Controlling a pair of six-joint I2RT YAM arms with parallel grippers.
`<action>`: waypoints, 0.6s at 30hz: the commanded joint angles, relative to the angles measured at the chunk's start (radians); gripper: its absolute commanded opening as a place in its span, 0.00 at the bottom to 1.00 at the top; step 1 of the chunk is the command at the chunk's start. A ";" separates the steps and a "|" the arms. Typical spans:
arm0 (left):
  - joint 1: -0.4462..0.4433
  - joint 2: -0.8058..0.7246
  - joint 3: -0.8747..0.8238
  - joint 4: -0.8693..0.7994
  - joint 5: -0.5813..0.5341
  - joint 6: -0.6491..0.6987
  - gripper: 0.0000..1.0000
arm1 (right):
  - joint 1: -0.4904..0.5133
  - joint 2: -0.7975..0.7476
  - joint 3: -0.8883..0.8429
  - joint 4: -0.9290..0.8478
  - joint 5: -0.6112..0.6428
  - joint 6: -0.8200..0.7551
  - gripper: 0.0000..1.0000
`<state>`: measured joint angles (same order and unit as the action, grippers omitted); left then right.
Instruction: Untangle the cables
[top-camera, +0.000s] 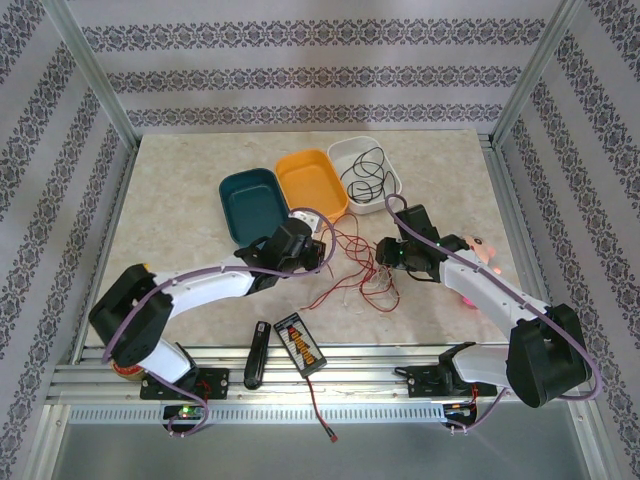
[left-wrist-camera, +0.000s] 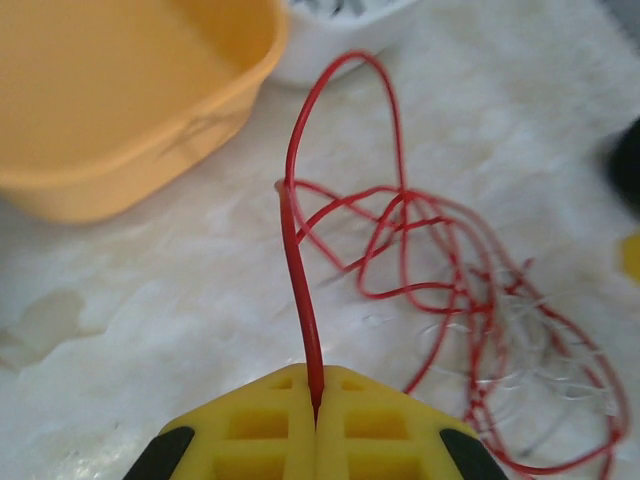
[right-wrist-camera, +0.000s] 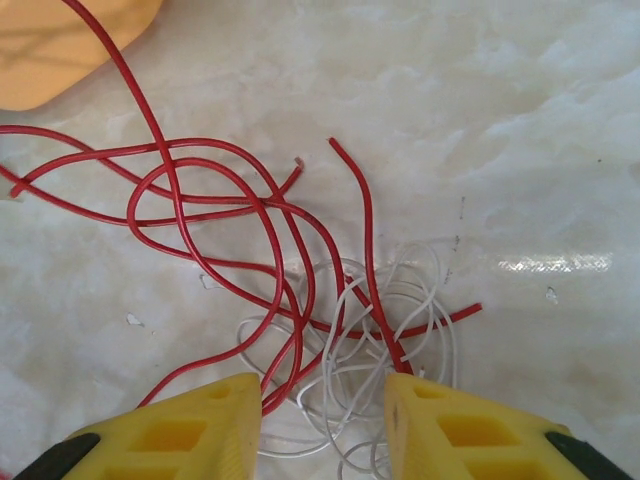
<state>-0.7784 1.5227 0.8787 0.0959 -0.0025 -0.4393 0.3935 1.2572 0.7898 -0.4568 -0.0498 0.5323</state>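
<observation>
Left jaws pinch the red cable (left-wrist-camera: 300, 280), which runs toward 12 o'clock, then loops toward 4. Right jaws are partly open, astride the white cable (right-wrist-camera: 330, 410).

teal tray (top-camera: 250, 200) | orange tray (top-camera: 310, 180) | white tray (top-camera: 345, 145) | black-orange device (top-camera: 300, 342) near edge

Robot test cell — aluminium frame (top-camera: 97, 85), wallpapered walls (top-camera: 320, 60), marble tabletop (top-camera: 170, 200)

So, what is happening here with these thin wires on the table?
Two robot arms are untangling cables. The left gripper is shut on a strand of the red cable. The right gripper stands open over the tangle of red cable and white cable. The black cable lies in the white tray.
</observation>
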 joint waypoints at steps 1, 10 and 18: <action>-0.023 -0.079 -0.012 0.054 0.045 0.105 0.00 | 0.014 0.003 0.001 0.030 0.014 -0.002 0.37; -0.045 -0.200 0.034 0.055 0.135 0.205 0.00 | 0.029 0.000 0.006 0.056 0.025 0.008 0.37; -0.047 -0.225 0.142 0.050 0.155 0.285 0.00 | 0.043 -0.039 -0.004 0.100 0.013 0.006 0.37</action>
<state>-0.8116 1.3262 0.9668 0.1200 0.1310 -0.2146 0.4213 1.2518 0.7898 -0.3969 -0.0425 0.5331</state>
